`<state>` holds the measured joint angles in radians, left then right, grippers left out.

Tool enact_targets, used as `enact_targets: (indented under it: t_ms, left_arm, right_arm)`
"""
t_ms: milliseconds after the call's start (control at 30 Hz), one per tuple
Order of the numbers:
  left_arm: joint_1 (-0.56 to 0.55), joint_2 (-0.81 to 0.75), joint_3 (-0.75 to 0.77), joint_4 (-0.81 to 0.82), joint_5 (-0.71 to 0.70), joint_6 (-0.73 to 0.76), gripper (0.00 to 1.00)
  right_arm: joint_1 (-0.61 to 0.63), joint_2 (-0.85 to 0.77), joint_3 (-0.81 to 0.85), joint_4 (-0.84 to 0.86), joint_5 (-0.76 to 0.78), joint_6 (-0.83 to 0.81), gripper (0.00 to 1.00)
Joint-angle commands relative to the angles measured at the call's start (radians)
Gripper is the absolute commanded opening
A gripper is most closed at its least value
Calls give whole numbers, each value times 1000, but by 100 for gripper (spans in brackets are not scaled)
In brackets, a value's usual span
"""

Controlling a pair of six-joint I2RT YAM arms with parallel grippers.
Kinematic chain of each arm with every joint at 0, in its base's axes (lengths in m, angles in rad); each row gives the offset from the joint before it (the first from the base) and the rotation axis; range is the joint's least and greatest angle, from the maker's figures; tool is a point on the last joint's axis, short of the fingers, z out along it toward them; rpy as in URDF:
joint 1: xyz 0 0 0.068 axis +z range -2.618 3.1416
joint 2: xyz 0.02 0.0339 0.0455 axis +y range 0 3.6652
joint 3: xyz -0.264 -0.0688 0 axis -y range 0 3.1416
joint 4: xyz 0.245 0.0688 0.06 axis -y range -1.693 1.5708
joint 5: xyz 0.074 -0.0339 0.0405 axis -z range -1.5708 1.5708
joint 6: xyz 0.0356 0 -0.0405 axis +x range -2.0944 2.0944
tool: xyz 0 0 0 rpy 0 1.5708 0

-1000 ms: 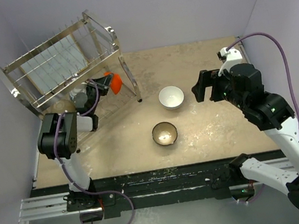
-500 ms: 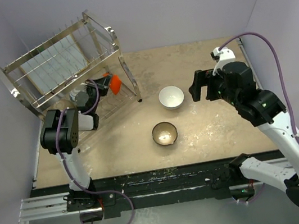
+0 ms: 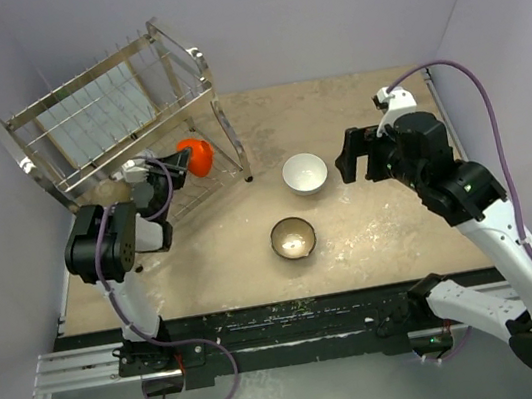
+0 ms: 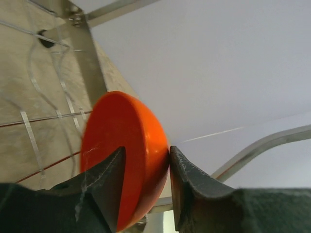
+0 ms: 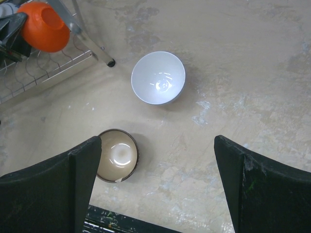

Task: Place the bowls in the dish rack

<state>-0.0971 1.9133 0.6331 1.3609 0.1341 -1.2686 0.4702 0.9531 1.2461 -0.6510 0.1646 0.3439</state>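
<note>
The dish rack [image 3: 111, 113] stands at the back left. My left gripper [image 3: 180, 159] is opening around the rim of the orange-red bowl [image 3: 196, 155], which is on edge over the rack's lower wire tier, by the rack's front leg. In the left wrist view the fingers stand apart around the bowl's [image 4: 124, 150] wall, one inside and one outside. The white bowl [image 3: 304, 173] and the dark brown bowl [image 3: 293, 238] stand upright on the table. My right gripper [image 3: 352, 155] is open and empty, hovering right of them. A beige bowl [image 3: 111, 191] shows partly behind the left arm. No blue-and-white bowl is in view.
The right wrist view looks down on the white bowl [image 5: 158, 77], the brown bowl [image 5: 116, 155], the orange bowl [image 5: 43, 26] and the rack's leg [image 5: 90, 39]. Grey walls close the table on three sides. The black base rail [image 3: 295, 316] runs along the near edge.
The left gripper has turned the orange bowl and shifted it slightly left within the lower tier. The right arm has edged a little left. The table bowls have not moved.
</note>
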Motion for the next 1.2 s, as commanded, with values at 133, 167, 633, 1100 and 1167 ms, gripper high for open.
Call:
enact_targets:
  t_ms: [133,167,633,1100,1167]
  left_arm:
    - [35,-71,-71,-165,-94,73,53]
    - [36,-86,-70,-185,-101,85,54]
    - [49,-408,-9,-733,-232,193,73]
    - [48,-547,-87,-825,-152,222,59]
    - [46,-592,-113,-829,-140,235,42]
  right_arm:
    - [-5,-26,-13,20,-19,-18,99]
    - [-5,-26,-12,18,-20,-19,99]
    - [-5,-38,-20,22,-44,-13,99]
    - [-5,-82,-55,23,-37,-3,99]
    - [-5,-83,-66,32,-41,-1,99]
